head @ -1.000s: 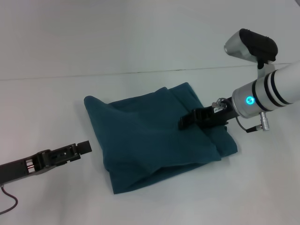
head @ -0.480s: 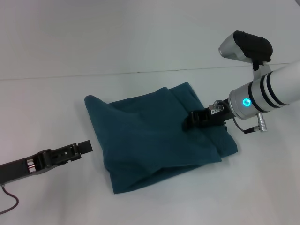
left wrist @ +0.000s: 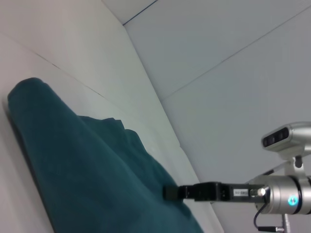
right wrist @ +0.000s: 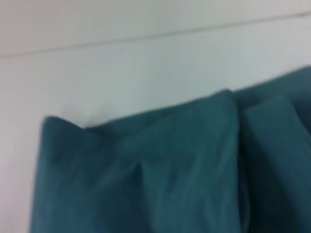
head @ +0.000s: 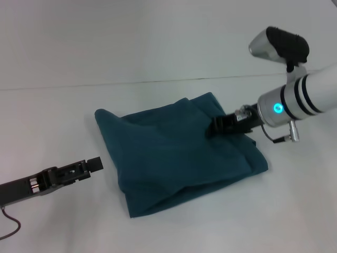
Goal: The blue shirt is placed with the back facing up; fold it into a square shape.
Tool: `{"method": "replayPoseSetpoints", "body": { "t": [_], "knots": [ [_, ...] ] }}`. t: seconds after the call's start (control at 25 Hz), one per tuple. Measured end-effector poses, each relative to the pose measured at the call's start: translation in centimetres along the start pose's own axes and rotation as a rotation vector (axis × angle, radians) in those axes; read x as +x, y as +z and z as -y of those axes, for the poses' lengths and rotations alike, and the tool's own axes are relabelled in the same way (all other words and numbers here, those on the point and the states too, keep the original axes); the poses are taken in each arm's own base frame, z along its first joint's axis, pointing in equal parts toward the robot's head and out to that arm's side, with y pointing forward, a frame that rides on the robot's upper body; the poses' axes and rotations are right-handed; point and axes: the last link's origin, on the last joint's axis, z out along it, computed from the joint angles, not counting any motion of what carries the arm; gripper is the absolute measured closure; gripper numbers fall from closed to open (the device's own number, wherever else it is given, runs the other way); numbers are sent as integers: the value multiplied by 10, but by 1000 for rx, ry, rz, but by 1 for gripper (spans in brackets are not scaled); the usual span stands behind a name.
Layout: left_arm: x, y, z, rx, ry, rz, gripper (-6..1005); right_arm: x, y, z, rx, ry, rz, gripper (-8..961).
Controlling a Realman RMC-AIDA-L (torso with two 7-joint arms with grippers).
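Note:
The blue shirt [head: 174, 158] lies on the white table, folded into a rough square with its plain side up; it also fills the right wrist view [right wrist: 160, 174] and the near part of the left wrist view [left wrist: 87, 174]. My right gripper [head: 216, 126] has closed on the cloth at the shirt's far right part, and the left wrist view shows it from the side [left wrist: 171, 192]. My left gripper [head: 95, 165] hovers above the table, left of the shirt and a little apart from its edge.
White table surface [head: 63, 116] surrounds the shirt on all sides. A seam in the table surface runs just behind the shirt. No other objects are in view.
My right gripper has closed at the shirt's far right part, hardly moving from its place. The shirt and the left arm have stayed put.

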Motion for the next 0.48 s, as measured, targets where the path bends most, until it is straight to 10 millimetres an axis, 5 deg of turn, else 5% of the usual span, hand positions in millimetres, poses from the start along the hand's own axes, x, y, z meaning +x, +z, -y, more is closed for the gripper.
{"method": "replayPoseSetpoints", "body": {
  "t": [0.48],
  "knots": [
    [2,-3,1,6,-4,-15,62,-28,-38,-25,-36,-48,13,884]
  ]
}}
